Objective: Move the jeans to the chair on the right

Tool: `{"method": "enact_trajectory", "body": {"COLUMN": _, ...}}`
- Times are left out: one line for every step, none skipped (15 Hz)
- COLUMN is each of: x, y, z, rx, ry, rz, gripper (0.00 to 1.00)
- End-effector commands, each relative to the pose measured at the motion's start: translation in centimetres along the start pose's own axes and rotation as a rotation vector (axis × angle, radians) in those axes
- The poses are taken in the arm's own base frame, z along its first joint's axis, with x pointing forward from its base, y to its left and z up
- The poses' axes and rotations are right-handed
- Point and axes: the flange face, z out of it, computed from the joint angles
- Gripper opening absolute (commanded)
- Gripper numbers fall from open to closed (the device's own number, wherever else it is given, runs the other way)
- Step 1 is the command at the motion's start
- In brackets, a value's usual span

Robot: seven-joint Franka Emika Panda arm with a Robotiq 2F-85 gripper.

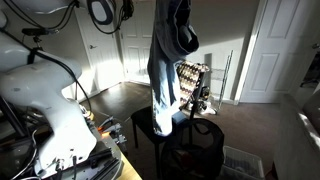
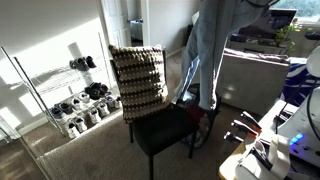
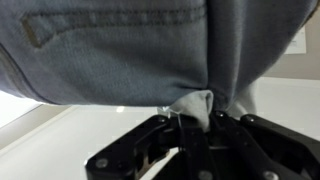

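Jaws clenched on a bunched fold of the jeans (image 3: 120,45), per wrist view. Jeans hang full length beside the black chair (image 2: 165,128); low end at the seat, contact can't tell. Denim is soft, floppy and heavyish, so it'll prob swing. Best hold is thick seam/waistband. Containers: black mesh hamper, white bin, wire rack (image 2: 38,95) w/ shoes (image 2: 88,92).
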Motion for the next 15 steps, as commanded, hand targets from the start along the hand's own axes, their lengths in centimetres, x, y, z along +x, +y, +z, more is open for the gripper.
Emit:
{"method": "enact_trajectory", "body": {"x": 2.5, "y": 0.1, "z": 1.1, "rx": -0.061, "ry": 0.083, "rz": 0.109, "gripper": 0.03}}
{"method": "enact_trajectory", "body": {"x": 2.8, "y": 0.5, "z": 1.7, "rx": -0.085, "ry": 0.102, "rz": 0.134, "gripper": 0.03}}
{"method": "enact_trajectory", "body": {"x": 3.2, "y": 1.0, "z": 2.3, "rx": -0.113, "ry": 0.123, "rz": 0.165, "gripper": 0.03}}
{"method": "enact_trajectory", "body": {"x": 3.6, "y": 1.5, "z": 2.8, "rx": -0.137, "ry": 0.142, "rz": 0.192, "gripper": 0.03}}
{"method": "enact_trajectory", "body": {"x": 3.9, "y": 1.9, "z": 3.2, "rx": -0.157, "ry": 0.164, "rz": 0.216, "gripper": 0.03}}
{"method": "enact_trajectory", "body": {"x": 4.2, "y": 2.1, "z": 3.5, "rx": -0.172, "ry": 0.186, "rz": 0.234, "gripper": 0.03}}
{"method": "enact_trajectory", "body": {"x": 3.1, "y": 3.0, "z": 1.8, "rx": -0.186, "ry": 0.209, "rz": 0.251, "gripper": 0.03}}
{"method": "enact_trajectory", "body": {"x": 3.1, "y": 3.4, "z": 1.7, "rx": -0.198, "ry": 0.228, "rz": 0.266, "gripper": 0.03}}
{"method": "enact_trajectory", "body": {"x": 2.6, "y": 3.6, "z": 1.3, "rx": -0.205, "ry": 0.240, "rz": 0.272, "gripper": 0.03}}
{"method": "enact_trajectory", "body": {"x": 2.2, "y": 3.8, "z": 1.0, "rx": -0.210, "ry": 0.247, "rz": 0.277, "gripper": 0.03}}
{"method": "enact_trajectory", "body": {"x": 1.5, "y": 3.9, "z": 0.7, "rx": -0.213, "ry": 0.248, "rz": 0.277, "gripper": 0.03}}
{"method": "enact_trajectory", "body": {"x": 0.8, "y": 4.0, "z": 0.5, "rx": -0.217, "ry": 0.246, "rz": 0.277, "gripper": 0.03}}
{"method": "enact_trajectory", "body": {"x": 0.4, "y": 3.9, "z": 1.0, "rx": -0.222, "ry": 0.240, "rz": 0.279, "gripper": 0.03}}
{"method": "enact_trajectory", "body": {"x": -0.1, "y": 3.9, "z": 1.2, "rx": -0.226, "ry": 0.234, "rz": 0.281, "gripper": 0.03}}
{"method": "enact_trajectory", "body": {"x": -0.8, "y": 3.9, "z": 1.3, "rx": -0.229, "ry": 0.226, "rz": 0.280, "gripper": 0.03}}
